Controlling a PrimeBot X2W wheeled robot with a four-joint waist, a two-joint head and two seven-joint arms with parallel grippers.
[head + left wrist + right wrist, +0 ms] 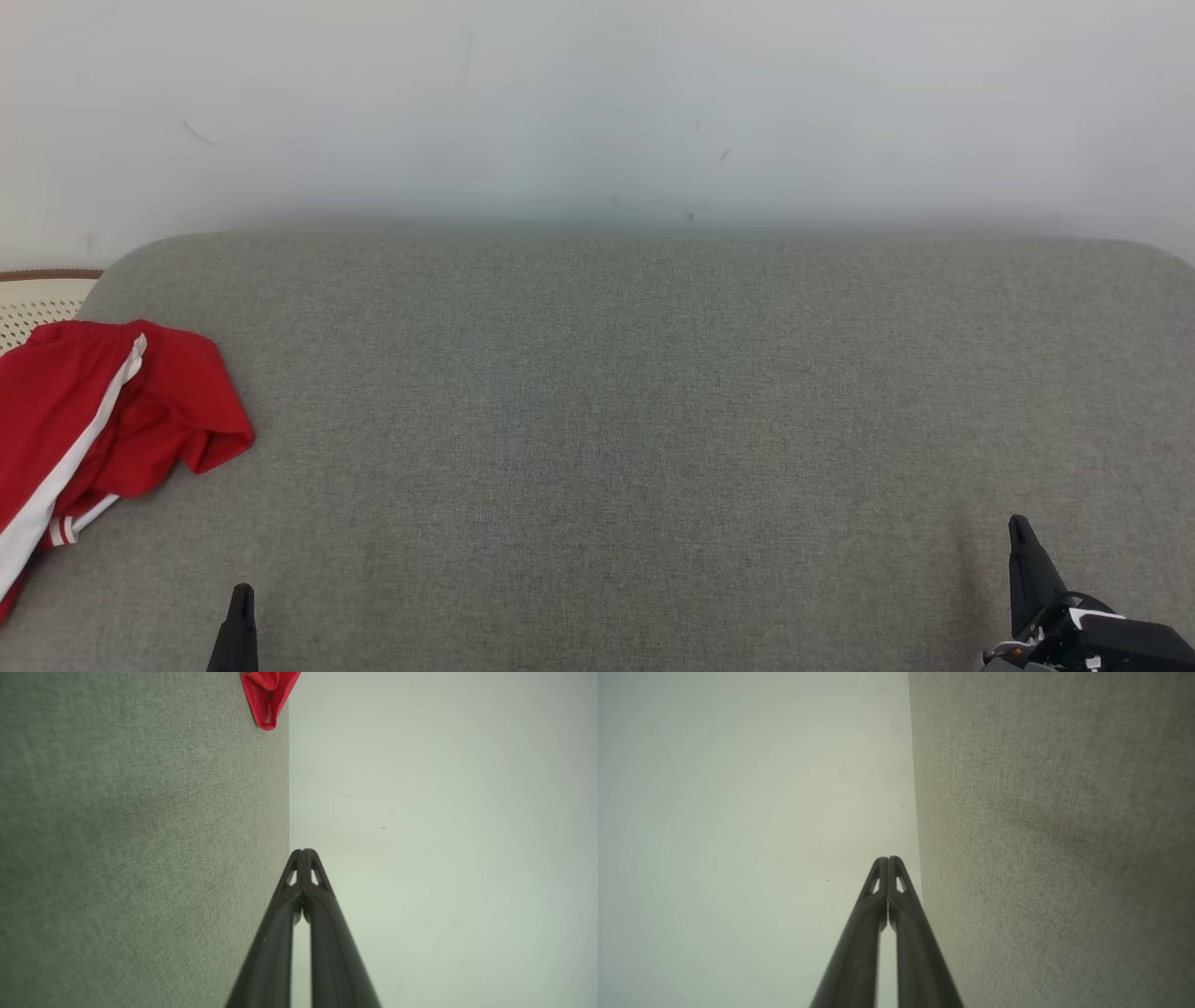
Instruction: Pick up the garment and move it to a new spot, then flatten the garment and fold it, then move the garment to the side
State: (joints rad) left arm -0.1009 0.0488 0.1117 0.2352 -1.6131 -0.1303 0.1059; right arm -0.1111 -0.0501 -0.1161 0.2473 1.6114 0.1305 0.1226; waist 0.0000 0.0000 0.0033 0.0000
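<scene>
The garment (103, 420) is a pair of red shorts with a white side stripe, lying crumpled at the far left of the grey fabric surface (635, 420); part of it runs off the left edge of the head view. One red hem corner (267, 700) shows at the top of the left wrist view. My left gripper (242, 597) stands at the lower left, to the right of and nearer than the shorts, apart from them. Its tips (304, 851) are pressed together and hold nothing. My right gripper (1019, 527) is at the lower right, its tips (888, 859) likewise shut and empty.
A pale wall (597, 103) rises behind the grey surface. At the far left, behind the shorts, is a cream perforated thing with a brown rim (42, 299). The grey surface stretches wide between and beyond my grippers.
</scene>
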